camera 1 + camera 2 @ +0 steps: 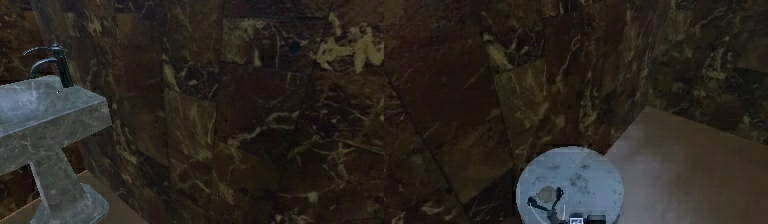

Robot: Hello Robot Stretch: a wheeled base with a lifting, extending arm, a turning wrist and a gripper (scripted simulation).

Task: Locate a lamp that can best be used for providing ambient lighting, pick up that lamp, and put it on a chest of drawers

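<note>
Forward view, far left: grey marbled pedestal sink (45, 125) with a dark faucet (55, 62) on its rim. Dark veined marble wall (250, 120) runs rightward. Arm side view: same stone on the left, tan floor (694, 170) on the right. Low centre is a pale round top (589, 168), with my gripper (544, 197) against it. I cannot tell how my jaws stand, or whether I hold anything.

No text, label, number or sign is readable anywhere, neither on the dark brown veined marble wall (260, 110) nor on the grey marble pedestal washbasin (45, 122) at lower left.
</note>
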